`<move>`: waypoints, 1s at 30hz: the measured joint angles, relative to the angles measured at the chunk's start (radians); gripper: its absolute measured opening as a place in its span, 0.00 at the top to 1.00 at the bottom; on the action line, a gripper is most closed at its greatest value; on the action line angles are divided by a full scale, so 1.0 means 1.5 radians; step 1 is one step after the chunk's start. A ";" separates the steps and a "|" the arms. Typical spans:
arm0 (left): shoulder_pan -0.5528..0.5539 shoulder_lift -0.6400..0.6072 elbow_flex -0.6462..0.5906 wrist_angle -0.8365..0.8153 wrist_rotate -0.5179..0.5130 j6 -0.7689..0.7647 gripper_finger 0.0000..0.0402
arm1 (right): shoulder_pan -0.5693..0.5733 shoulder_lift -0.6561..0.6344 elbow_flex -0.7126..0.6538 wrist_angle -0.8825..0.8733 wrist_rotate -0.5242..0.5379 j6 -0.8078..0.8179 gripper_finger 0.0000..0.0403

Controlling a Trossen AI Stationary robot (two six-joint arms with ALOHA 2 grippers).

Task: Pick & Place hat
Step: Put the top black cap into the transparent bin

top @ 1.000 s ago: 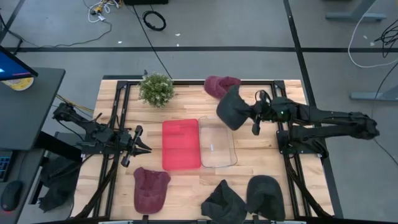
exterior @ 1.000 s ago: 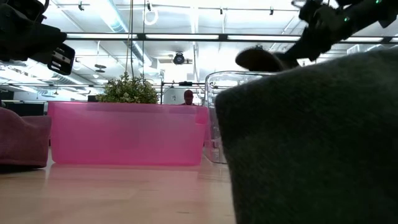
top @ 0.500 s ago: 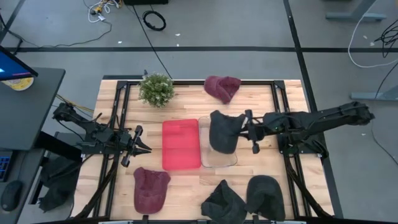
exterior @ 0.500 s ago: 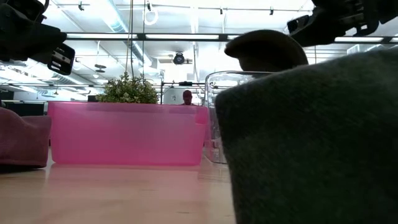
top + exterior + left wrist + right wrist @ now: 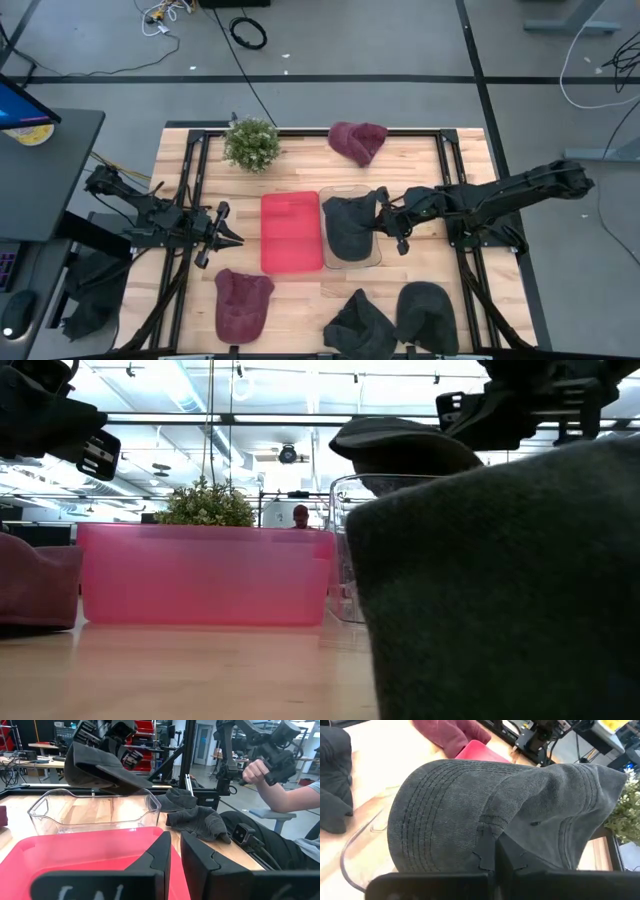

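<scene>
A dark grey hat hangs over the clear bin, mostly above the bin's rim in the low view and the left wrist view. My right gripper reaches in from the table's right and is shut on the hat. A pink bin stands left of the clear one. My left gripper waits shut, left of the pink bin, touching nothing. My right gripper pinches a bunched fold of the hat's cloth on the hat's right side, between its two fingers. The fingers come almost level from the table's right. The hat is held over the clear bin; whether it touches the rim I cannot tell.
A maroon hat and a small plant sit by the far edge. Another maroon hat and two dark hats lie along the near edge. A person's hand shows beyond the table.
My right gripper has carried the dark grey hat from beside the far maroon hat toward the near and left, and down. The hat now hangs over the clear bin mostly above the rim, more flattened out than before. The gripper has stayed shut on it.
</scene>
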 joint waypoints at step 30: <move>0.000 0.000 0.000 0.000 0.000 0.000 0.89 | -0.041 0.046 0.000 0.020 -0.035 0.046 0.86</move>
